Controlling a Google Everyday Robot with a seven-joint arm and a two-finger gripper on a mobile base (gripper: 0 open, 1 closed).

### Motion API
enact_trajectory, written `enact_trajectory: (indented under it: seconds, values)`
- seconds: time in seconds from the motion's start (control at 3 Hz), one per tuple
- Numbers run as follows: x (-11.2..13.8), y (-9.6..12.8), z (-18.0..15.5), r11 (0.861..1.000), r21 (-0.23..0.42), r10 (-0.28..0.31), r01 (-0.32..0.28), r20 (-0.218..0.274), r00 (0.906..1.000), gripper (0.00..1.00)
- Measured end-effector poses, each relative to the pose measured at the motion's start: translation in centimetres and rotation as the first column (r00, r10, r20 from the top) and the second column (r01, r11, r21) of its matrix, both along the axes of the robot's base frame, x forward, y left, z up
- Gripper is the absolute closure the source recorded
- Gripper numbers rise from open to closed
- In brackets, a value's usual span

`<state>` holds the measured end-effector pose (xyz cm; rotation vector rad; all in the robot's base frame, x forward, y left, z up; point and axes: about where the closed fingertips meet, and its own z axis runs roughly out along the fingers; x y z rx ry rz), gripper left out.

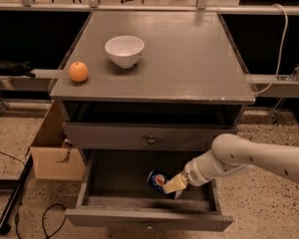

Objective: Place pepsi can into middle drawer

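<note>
The pepsi can (158, 180), a small glossy blue cylinder with its round logo showing, sits tilted inside the pulled-out middle drawer (148, 219), over the dark floor toward the right side. The gripper (175, 184) is down in the drawer at the can's right, its pale cream fingers clamped on the can. Smooth white arm segments run off to the right. Above is a flat grey drawer front with a round metal knob (150, 140). The matte grey cabinet top (189, 63) carries a white bowl (124, 50) and an orange (78, 71).
</note>
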<state>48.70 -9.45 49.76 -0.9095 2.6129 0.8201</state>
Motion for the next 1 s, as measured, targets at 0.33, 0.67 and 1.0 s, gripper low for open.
enact_trajectory:
  seconds: [0.33, 0.67, 1.0]
  values:
    - [1.7, 0.6, -1.4, 0.999, 0.042, -0.02, 0.019, 0.014, 0.9997, 1.0]
    - [3.0, 0.5, -2.0, 0.985, 0.162, -0.065, 0.058, 0.039, 0.9971, 1.0]
    - [2.8, -0.3, -3.0, 0.964, 0.247, -0.114, 0.099, 0.048, 0.9924, 1.0]
